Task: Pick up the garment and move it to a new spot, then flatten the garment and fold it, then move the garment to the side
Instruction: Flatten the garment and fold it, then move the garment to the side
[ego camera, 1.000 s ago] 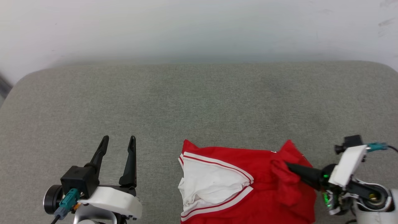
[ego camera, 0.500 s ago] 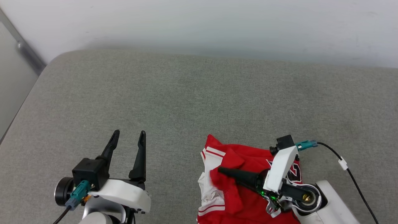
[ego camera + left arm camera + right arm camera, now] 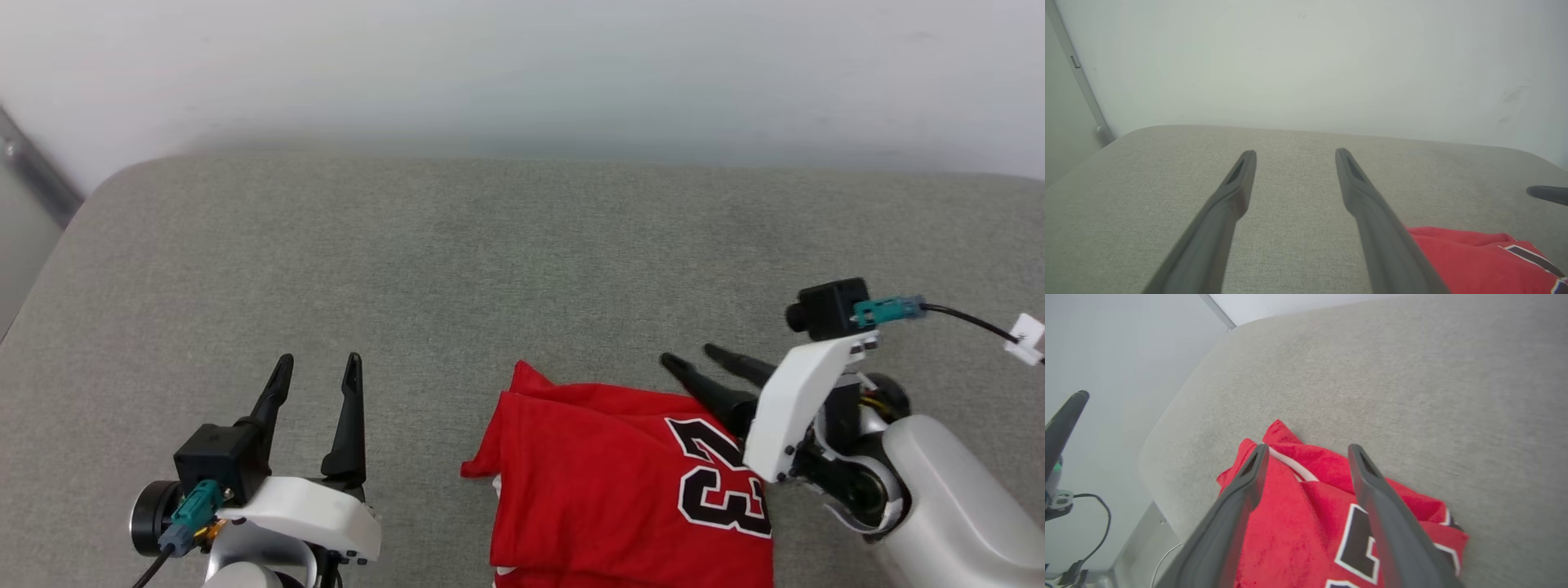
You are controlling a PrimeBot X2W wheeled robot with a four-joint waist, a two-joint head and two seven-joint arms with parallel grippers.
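As jaws gape, right arm (image 3: 935, 469) over garment (image 3: 604, 474)

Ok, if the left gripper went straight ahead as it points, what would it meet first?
Probably the white wall: the left gripper points across bare grey cushion, the garment lying off to its right. Depth is unclear, so it might graze the cushion first.

Red garment (image 3: 604, 482), black white-outlined "23" upward; lies folded fairly flat at near edge of grey padded surface (image 3: 490, 261), white trim seemingly tucked under.
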